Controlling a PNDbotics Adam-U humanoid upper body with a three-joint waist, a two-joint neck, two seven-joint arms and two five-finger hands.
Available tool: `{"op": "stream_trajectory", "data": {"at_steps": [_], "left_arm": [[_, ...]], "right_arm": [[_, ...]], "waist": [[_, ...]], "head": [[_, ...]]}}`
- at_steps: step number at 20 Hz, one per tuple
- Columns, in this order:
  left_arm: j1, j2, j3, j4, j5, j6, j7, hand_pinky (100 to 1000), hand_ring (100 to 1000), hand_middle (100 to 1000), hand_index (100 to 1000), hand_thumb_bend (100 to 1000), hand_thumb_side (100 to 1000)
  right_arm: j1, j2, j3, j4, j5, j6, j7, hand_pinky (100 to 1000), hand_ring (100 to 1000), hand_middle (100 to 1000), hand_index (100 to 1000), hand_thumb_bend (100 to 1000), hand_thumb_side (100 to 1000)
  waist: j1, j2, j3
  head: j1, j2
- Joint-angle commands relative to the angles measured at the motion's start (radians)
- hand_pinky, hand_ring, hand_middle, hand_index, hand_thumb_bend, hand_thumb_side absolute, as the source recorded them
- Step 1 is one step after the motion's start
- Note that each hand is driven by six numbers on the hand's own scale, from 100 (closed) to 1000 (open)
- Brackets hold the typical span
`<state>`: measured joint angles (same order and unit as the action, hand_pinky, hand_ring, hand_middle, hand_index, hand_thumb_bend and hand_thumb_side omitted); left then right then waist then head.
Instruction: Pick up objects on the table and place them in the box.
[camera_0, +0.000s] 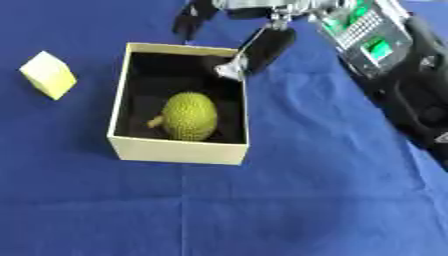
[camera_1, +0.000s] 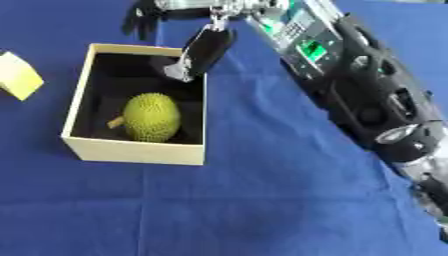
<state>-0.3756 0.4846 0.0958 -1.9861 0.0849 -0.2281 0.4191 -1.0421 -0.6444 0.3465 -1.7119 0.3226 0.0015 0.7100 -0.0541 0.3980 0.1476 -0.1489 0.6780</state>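
A cream cardboard box (camera_0: 179, 150) with a dark inside stands on the blue cloth, left of centre. A green bumpy fruit (camera_0: 188, 116) with a short stalk lies inside it, near the front wall. My right hand (camera_0: 267, 47) hovers over the box's far right corner, reaching in from the upper right. Its fingers are spread and relaxed and hold nothing; one finger (camera_1: 140, 20) hangs past the far rim. A pale yellow block (camera_0: 48, 75) sits on the cloth to the left of the box. My left hand shows in neither view.
My right forearm (camera_1: 367, 95), black with a green-lit panel, slants down the right side of the table. The blue cloth (camera_0: 262, 210) stretches out in front of the box and to its right.
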Motion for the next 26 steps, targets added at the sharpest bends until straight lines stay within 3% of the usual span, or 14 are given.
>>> {"op": "stream_trajectory", "data": {"at_steps": [1,2,3,5,6,11,12,15,17,19,22,23,26], "left_arm": [[-0.018,0.054,-0.002,-0.014,-0.044,0.017,0.0,872,713,650,812,100,678],[-0.021,0.055,-0.006,-0.014,-0.056,0.021,0.002,872,713,650,812,100,678],[-0.028,0.065,-0.014,-0.014,-0.067,0.029,-0.002,868,716,654,814,100,665],[-0.041,0.102,-0.023,-0.014,-0.096,0.055,-0.021,867,721,660,818,100,662],[-0.048,0.123,-0.033,-0.014,-0.111,0.07,-0.032,863,725,663,822,100,652],[-0.11,0.244,-0.118,0.049,-0.189,0.147,-0.105,858,755,703,849,100,584],[-0.129,0.289,-0.142,0.073,-0.228,0.173,-0.147,865,775,734,870,100,578],[-0.2,0.37,-0.16,0.113,-0.426,0.244,-0.465,875,808,771,895,100,527],[-0.237,0.402,-0.17,0.148,-0.521,0.225,-0.647,883,834,798,911,123,439],[-0.267,0.419,-0.175,0.186,-0.587,0.182,-0.762,886,838,800,911,167,422],[-0.283,0.419,-0.17,0.211,-0.615,0.149,-0.808,886,838,800,911,167,422],[-0.289,0.426,-0.176,0.22,-0.622,0.141,-0.816,901,853,799,904,373,298],[-0.328,0.456,-0.235,0.275,-0.66,0.101,-0.855,902,856,804,899,419,280]], "right_arm": [[0.021,-0.083,-0.086,-0.089,-0.051,0.012,-0.048,880,835,718,884,100,260],[0.036,-0.099,-0.11,-0.114,-0.066,0.017,-0.063,880,835,718,884,100,260],[0.054,-0.117,-0.133,-0.138,-0.081,0.024,-0.079,874,825,697,867,100,364],[0.1,-0.162,-0.183,-0.189,-0.112,0.032,-0.11,872,821,692,862,100,419],[0.125,-0.186,-0.209,-0.215,-0.128,0.036,-0.126,869,815,680,857,100,541],[0.25,-0.275,-0.334,-0.285,-0.206,0.055,-0.203,875,799,651,849,100,608],[0.293,-0.287,-0.361,-0.287,-0.241,0.044,-0.245,878,796,646,846,100,616],[0.451,-0.35,-0.374,-0.288,-0.375,-0.037,-0.579,881,790,635,838,100,615],[0.525,-0.372,-0.379,-0.288,-0.384,-0.069,-0.708,881,786,629,831,100,613],[0.574,-0.382,-0.387,-0.288,-0.372,-0.084,-0.767,881,786,628,828,100,614],[0.592,-0.384,-0.387,-0.288,-0.36,-0.091,-0.793,881,786,628,828,100,614],[0.6,-0.38,-0.393,-0.288,-0.359,-0.087,-0.799,879,781,621,819,100,616],[0.638,-0.368,-0.417,-0.288,-0.355,-0.077,-0.833,877,776,616,817,100,614]], "waist": [[0.009,-0.028,-0.003],[0.009,-0.028,-0.003],[0.013,-0.028,-0.01],[0.017,-0.028,-0.017],[0.022,-0.028,-0.022],[0.041,-0.03,-0.036],[0.042,-0.032,-0.039],[0.039,-0.033,-0.035],[0.041,-0.032,-0.036],[0.042,-0.031,-0.038],[0.042,-0.031,-0.037],[0.045,-0.029,-0.043],[0.046,-0.028,-0.053]], "head": [[0.024,0.0],[0.025,-0.001],[0.038,-0.002],[0.053,-0.003],[0.06,-0.003],[0.078,0.0],[0.081,0.0],[0.082,0.0],[0.086,0.0],[0.087,0.0],[0.086,0.0],[0.09,-0.005],[0.095,-0.009]]}}
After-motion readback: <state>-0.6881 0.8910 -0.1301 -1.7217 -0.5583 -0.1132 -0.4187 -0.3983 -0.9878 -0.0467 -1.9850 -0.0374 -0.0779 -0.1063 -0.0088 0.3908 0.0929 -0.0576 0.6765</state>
